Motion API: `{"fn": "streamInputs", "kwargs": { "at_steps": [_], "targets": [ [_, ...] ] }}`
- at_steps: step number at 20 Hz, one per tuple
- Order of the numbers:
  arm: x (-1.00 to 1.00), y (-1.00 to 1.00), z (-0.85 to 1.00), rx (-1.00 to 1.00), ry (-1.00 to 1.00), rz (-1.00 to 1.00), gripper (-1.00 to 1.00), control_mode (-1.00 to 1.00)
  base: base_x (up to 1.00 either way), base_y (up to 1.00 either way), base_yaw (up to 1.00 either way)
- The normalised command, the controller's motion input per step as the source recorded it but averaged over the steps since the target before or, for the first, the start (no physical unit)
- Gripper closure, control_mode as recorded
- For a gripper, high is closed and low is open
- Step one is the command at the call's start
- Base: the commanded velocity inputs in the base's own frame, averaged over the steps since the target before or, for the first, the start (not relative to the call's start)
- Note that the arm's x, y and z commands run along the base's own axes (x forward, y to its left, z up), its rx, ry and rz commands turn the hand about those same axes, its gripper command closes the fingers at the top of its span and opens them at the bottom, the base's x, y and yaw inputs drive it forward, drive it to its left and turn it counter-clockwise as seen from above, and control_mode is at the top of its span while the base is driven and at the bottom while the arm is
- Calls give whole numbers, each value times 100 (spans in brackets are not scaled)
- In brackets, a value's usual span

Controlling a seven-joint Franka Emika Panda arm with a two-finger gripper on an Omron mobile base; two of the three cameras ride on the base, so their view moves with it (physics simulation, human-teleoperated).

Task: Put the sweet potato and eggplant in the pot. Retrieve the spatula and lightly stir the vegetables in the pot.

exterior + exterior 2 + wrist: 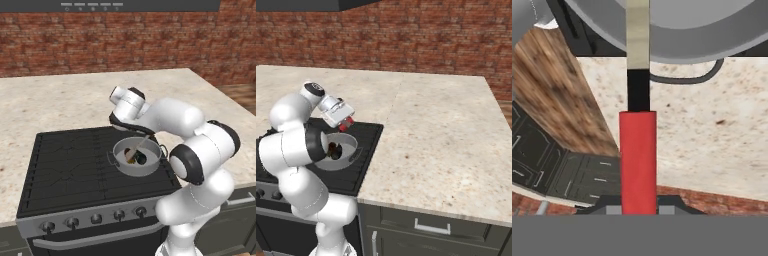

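My gripper [638,207] clamped on the spatula [638,155], smooth red handle, round grey metal pot [120,151], blade inside.

No readable text, label, brand, number or sign anywhere. Stove knobs [95,218] plain, without legible markings. Small pale marks on the dark panel [92,6] along the top edge too blurred to read.
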Motion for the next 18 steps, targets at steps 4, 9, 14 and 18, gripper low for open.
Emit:
{"fn": "streamInputs", "kwargs": {
  "at_steps": [4, 9, 14, 18],
  "targets": [
    [9, 0, -19, -9, 0, 0, 100, -100, 0, 0, 0],
    [2, -8, -5, -7, 0, 0, 100, -100, 0, 0, 0],
    [0, -42, 0, -2, 0, -1, 100, -100, 0, 0, 0],
    [0, -53, 0, 0, 1, -1, 100, -100, 0, 0, 0]
  ]
}}
